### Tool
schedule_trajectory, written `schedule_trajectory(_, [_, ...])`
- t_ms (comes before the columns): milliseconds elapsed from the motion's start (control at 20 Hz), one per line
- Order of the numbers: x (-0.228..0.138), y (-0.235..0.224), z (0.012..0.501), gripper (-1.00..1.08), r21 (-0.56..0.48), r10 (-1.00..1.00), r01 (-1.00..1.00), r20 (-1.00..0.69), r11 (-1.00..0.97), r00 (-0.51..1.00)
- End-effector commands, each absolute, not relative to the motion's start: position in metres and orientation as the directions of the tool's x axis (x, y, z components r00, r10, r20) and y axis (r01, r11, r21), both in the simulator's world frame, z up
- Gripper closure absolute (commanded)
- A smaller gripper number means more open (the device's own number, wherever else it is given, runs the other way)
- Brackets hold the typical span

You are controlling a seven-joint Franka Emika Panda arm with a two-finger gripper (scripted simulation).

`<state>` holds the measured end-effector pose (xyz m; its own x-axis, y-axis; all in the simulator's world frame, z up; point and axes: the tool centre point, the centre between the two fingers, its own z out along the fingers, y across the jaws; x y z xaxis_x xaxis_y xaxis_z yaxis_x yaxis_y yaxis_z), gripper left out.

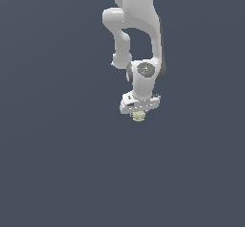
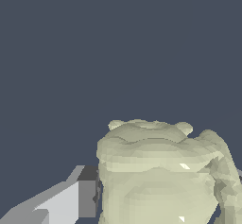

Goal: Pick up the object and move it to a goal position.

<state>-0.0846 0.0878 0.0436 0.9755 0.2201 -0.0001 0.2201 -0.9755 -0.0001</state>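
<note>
The object [image 1: 139,116] is a tiny pale yellowish-cream lumpy chunk, just under the white arm's hand in the middle of the exterior view. My gripper [image 1: 139,114] points down and is shut on it; the fingers are hidden behind the hand and the chunk there. In the wrist view the object [image 2: 160,176] fills the space between the fingers. One grey finger [image 2: 71,202] presses against its side, and the other finger is almost wholly hidden behind it.
A plain dark blue-grey surface fills both views, with no other objects, edges or markers in sight. The white arm [image 1: 139,29] comes down from the top of the exterior view.
</note>
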Motion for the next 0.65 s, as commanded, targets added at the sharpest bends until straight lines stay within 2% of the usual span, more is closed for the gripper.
schedule_trajectory(0, [-0.084, 0.11, 0.044, 1.08, 0.0, 0.219, 0.219, 0.0, -0.976, 0.976])
schedule_trajectory(300, [-0.081, 0.145, 0.045, 1.08, 0.0, 0.219, 0.219, 0.0, -0.976, 0.976])
schedule_trajectory(600, [-0.079, 0.155, 0.045, 1.08, 0.0, 0.219, 0.219, 0.0, -0.976, 0.976])
